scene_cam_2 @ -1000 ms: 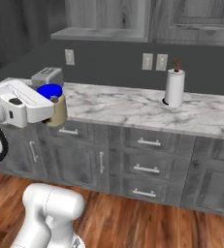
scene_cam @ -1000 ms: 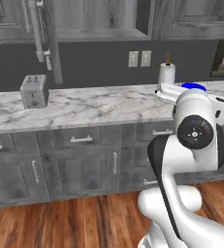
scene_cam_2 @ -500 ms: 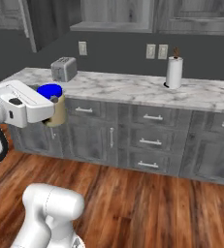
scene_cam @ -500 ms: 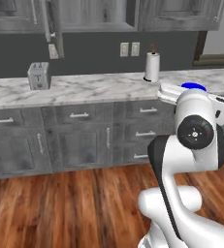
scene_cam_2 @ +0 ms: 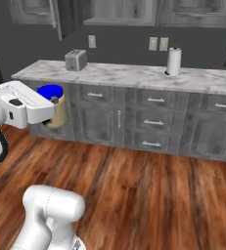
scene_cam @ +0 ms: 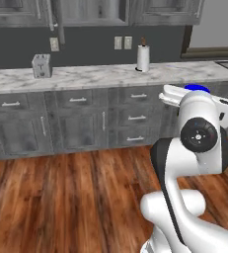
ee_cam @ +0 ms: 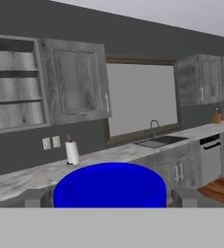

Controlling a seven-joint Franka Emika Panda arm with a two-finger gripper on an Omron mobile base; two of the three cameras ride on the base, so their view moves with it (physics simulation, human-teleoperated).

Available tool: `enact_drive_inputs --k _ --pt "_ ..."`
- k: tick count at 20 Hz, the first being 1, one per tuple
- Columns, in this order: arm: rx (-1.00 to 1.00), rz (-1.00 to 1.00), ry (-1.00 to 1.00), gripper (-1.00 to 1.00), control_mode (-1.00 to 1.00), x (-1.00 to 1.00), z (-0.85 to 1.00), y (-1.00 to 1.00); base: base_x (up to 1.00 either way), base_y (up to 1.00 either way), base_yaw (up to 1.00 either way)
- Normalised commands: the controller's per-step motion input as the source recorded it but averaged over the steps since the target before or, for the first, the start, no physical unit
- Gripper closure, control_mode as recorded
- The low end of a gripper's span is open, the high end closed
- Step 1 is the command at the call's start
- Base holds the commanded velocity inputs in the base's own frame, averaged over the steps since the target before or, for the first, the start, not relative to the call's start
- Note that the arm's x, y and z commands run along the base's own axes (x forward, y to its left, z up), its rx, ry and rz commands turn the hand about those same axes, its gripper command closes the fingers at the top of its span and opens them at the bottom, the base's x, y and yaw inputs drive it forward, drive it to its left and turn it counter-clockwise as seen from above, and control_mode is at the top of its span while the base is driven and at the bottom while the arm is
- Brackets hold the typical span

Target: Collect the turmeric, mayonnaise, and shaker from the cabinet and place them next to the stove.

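My gripper (ee_cam: 108, 197) is shut on the mayonnaise (ee_cam: 108, 183), and its bright blue lid fills the space between the two fingertips (ee_cam: 35, 197). The right base view shows the cream jar (scene_cam_2: 60, 113) hanging in the air in front of the hand, well off the counter. In the left base view only the blue lid (scene_cam: 197, 88) peeks over the white wrist. The cabinet (scene_cam_2: 56, 18) stands up on the wall at the left with its door swung open. The turmeric, the shaker and the stove are out of view.
A long marble counter (scene_cam: 95, 75) on grey drawers carries a toaster (scene_cam: 41, 65) and a paper-towel roll (scene_cam: 143, 58). Wood floor (scene_cam_2: 148, 195) lies between me and the counter. The hand view shows open shelves (ee_cam: 11, 92), a sink (ee_cam: 157, 141) and a knife block (ee_cam: 216, 116).
The whole scene has shifted: the base has backed away from the counter, which now looks smaller and farther. The arm keeps the same pose with the jar in the gripper.
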Motion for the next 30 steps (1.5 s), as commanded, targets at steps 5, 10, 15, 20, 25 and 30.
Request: enact_drive_inputs --k 5,10,15,20,25,30 --pt "0.0 0.0 0.0 1.0 1.0 0.0 0.0 0.0 -1.0 0.07 -0.02" --pt "0.0 0.0 0.0 1.0 1.0 0.0 0.0 0.0 -1.0 0.2 -0.02" --pt "0.0 0.0 0.0 1.0 1.0 0.0 0.0 0.0 -1.0 0.2 -0.01" --pt "0.0 0.0 0.0 1.0 1.0 0.0 0.0 0.0 -1.0 0.12 0.0" --pt "0.0 0.0 0.0 1.0 1.0 0.0 0.0 0.0 -1.0 0.01 0.0" --pt "0.0 0.0 0.0 1.0 1.0 0.0 0.0 0.0 -1.0 0.0 0.0"
